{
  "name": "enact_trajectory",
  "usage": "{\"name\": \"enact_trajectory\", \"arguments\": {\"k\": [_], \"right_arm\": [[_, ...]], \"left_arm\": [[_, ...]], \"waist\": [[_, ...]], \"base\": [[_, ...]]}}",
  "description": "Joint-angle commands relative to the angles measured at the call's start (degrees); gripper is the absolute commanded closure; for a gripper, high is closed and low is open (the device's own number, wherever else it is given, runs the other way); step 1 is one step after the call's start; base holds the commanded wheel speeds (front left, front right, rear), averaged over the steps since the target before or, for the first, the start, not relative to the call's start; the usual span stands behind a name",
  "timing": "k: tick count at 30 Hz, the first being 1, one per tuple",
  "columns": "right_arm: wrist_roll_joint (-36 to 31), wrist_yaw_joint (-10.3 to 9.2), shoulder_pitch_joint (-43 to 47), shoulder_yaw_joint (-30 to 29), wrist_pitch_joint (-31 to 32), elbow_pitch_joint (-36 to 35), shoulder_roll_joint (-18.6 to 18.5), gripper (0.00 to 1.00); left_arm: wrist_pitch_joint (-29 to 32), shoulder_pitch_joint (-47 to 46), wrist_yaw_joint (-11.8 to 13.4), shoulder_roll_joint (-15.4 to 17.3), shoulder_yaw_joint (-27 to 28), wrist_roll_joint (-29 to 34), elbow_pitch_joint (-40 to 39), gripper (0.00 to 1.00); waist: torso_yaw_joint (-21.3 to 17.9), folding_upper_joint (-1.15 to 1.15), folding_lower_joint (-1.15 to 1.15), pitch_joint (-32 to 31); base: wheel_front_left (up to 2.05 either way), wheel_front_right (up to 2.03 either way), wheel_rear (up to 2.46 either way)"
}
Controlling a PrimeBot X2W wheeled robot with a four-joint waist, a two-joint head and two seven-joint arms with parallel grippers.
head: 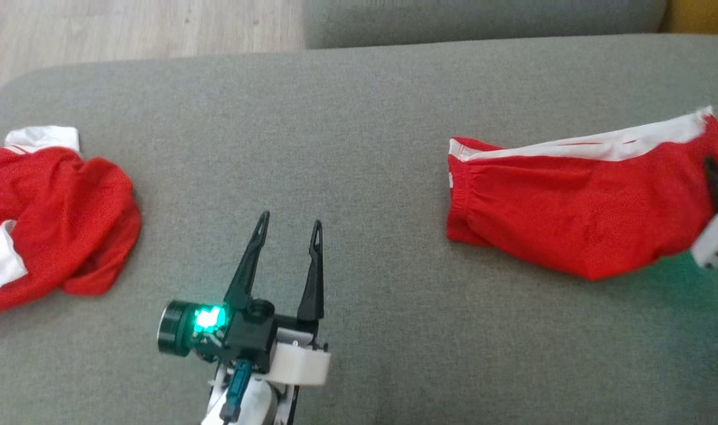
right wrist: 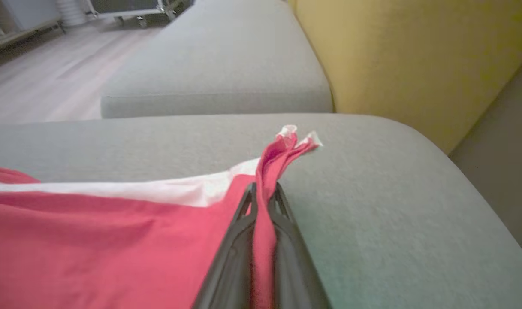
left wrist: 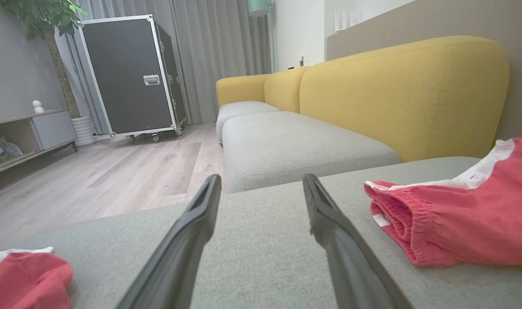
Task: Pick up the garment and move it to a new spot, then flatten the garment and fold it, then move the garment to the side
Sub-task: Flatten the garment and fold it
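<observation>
The red shorts with the white side stripe lie near the right edge of the grey sofa seat, with the gathered waistband end pointing toward the middle. The right gripper is clamped tight on the corner at the far right end. Its wrist view shows a twisted rope of red cloth running up between the two fingers and poking out past the tips in a white-edged tuft. It is a thin bite close to the hem. The head view is blurred at that edge, so I cannot tell whether the gripper has both layers of the leg or only one. To lift well from such a small pinch, I would raise slowly and straight up first, so the weight of the cloth comes on gradually and does not drag the corner out. The waistband should hang clear of the seat before anything is carried sideways. The open middle of the seat looks like the sensible new spot, well apart from the other red garment bunched at the left edge, so the two do not tangle. The left gripper hovers over the front middle of the seat with its fingers spread wide and nothing in them. It sits near the likely landing place, so it should either take the waistband end or draw aside.
</observation>
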Motion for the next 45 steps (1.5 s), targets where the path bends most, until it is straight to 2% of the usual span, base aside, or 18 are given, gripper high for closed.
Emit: {"name": "enact_trajectory", "arguments": {"k": [1,6,15,16,17,18,21,24,28,31,35,40,45], "right_arm": [[-1.02,0.37,-1.96,0.59,-1.15,-2.15,-0.57,1.0],[-4.81,0.37,-3.62,1.85,-1.82,-8.76,3.44,1.0],[-8.17,0.37,0.17,7.51,0.05,-17.74,13.92,1.0],[-8.26,0.37,1.06,8.26,0.4,-18.17,14.81,0.8],[-8.28,0.37,2.01,8.91,0.79,-18.43,15.46,0.54],[-8.44,0.37,2.75,9.2,0.63,-18.84,15.88,0.0],[-9.36,0.37,4.9,8.4,-0.97,-21.23,15.98,0.0],[-11.3,0.37,7.97,4.32,-1.89,-24.45,14.47,0.0],[-18.41,0.37,14.76,-8.55,-2.02,-31.56,13.14,0.0],[-23.02,0.37,22.75,-19.51,-2.03,-37.22,14.99,0.0],[-29.66,0.37,32.69,-29.72,-2.04,-43.83,18.74,0.0],[-36.13,0.37,41.0,-33.15,-2.04,-48.71,21.48,0.0],[-37.54,0.37,44.22,-33.72,-2.04,-49.96,23.13,0.0]], "left_arm": [[-0.29,-0.5,-0.28,-0.01,2.35,0.55,-1.4,0.0],[-0.29,0.52,-0.74,-0.09,3.08,0.71,-1.05,0.0],[-0.29,1.54,-1.12,-0.54,3.82,0.94,-0.55,0.0],[-0.29,1.62,-1.14,-0.58,3.93,0.97,-0.57,0.0],[-0.29,1.7,-1.2,-0.63,3.99,0.98,-0.55,0.0],[-0.29,1.8,-1.22,-0.69,4.09,0.97,-0.52,0.0],[-0.29,2.2,-1.08,-0.83,4.58,0.95,-0.72,0.0],[-0.29,3.21,-0.9,-0.92,5.32,0.9,-1.41,0.0],[-0.29,5.61,-0.33,-0.79,7.04,1.06,-3.55,0.0],[-0.29,8.4,0.14,-0.15,8.51,1.39,-4.9,0.0],[-0.29,13.03,0.52,-0.06,11.23,0.23,-6.19,0.0],[-0.29,18.18,-0.71,0.15,13.75,0.11,-6.61,0.0],[-0.29,20.47,-1.81,0.03,15.24,0.65,-6.55,0.0]], "waist": [[0.1,-0.01,0.01,-0.67],[0.56,-0.01,0.01,-1.72],[2.76,-0.01,0.01,-2.41],[2.96,-0.01,0.01,-2.41],[3.19,-0.01,0.01,-2.46],[3.35,-0.01,0.01,-2.51],[3.49,-0.01,0.01,-2.94],[3.07,-0.01,0.01,-3.98],[1.88,-0.01,0.01,-5.99],[1.2,-0.01,0.01,-8.13],[0.86,-0.01,0.01,-9.94],[0.36,-0.01,0.01,-11.76],[0.12,-0.01,0.01,-12.51]], "base": [[0.0,0.0,0.0],[0.0,0.0,0.0],[0.0,0.0,0.0],[0.0,0.0,0.0],[0.0,0.0,0.0],[0.0,0.0,0.0],[0.0,0.0,0.0],[0.0,0.0,0.0],[0.0,0.0,0.0],[0.0,0.0,0.0],[0.0,0.0,0.0],[0.0,0.0,0.0],[0.0,0.0,0.0]]}}
